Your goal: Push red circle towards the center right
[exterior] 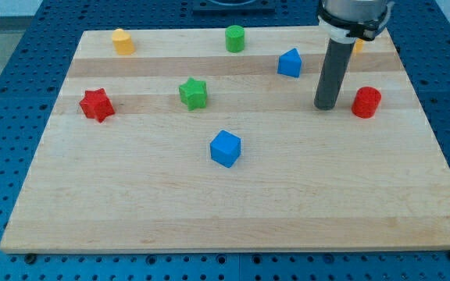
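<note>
The red circle (pixel 366 102), a short red cylinder, stands near the board's right edge, a little above mid-height. My tip (pixel 326 106) rests on the board just to its left, with a small gap between them. The rod rises from there toward the view's top.
The wooden board (pixel 233 218) also holds a blue block (pixel 289 63) up-left of the tip, a blue cube (pixel 226 148) at centre, a green star (pixel 194 93), a green cylinder (pixel 235 37), a yellow cylinder (pixel 123 40), a red star (pixel 96 104) and a yellow block (pixel 357 44) mostly hidden behind the rod.
</note>
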Motion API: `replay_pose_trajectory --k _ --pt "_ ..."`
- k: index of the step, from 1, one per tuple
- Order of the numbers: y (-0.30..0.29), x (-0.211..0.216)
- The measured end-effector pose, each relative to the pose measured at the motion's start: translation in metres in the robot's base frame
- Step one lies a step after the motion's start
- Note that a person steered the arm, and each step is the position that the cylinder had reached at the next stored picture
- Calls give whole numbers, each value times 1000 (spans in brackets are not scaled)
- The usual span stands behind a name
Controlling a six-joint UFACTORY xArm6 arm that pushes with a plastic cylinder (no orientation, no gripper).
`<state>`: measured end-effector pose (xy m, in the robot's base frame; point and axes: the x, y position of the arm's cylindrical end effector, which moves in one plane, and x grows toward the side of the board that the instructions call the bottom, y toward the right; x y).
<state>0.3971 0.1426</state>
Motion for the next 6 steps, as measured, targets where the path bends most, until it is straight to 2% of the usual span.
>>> replay_pose_trajectory --k 6 --pt "35 1"
